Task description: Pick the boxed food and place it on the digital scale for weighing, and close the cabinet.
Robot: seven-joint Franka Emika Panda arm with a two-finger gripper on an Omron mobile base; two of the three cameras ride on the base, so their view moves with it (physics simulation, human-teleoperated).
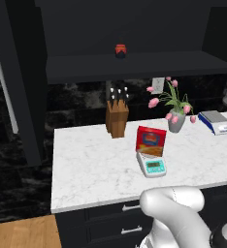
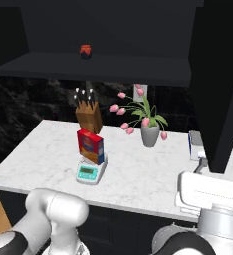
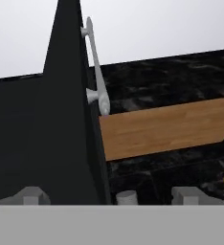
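The red boxed food (image 1: 151, 140) (image 2: 90, 146) stands upright on the digital scale (image 1: 154, 167) (image 2: 88, 173) in the middle of the white marble counter. The black cabinet (image 1: 135, 65) above the counter is open, its left door (image 1: 18, 82) and right door (image 2: 218, 84) swung out. My gripper (image 2: 221, 170) (image 3: 109, 195) is open at the lower edge of the right door, well to the right of the scale. In the hand view the door's edge (image 3: 92, 143) with its silver bar handle (image 3: 97, 72) runs up between my fingertips (image 3: 32, 195). Nothing is held.
A small red jar (image 1: 120, 50) (image 2: 85, 51) sits on the cabinet shelf. A knife block (image 1: 117, 114), a vase of pink tulips (image 1: 176, 118) and a blue-edged scale (image 1: 216, 122) stand along the back and right of the counter (image 1: 86, 164). Dark drawers (image 1: 110, 223) lie below.
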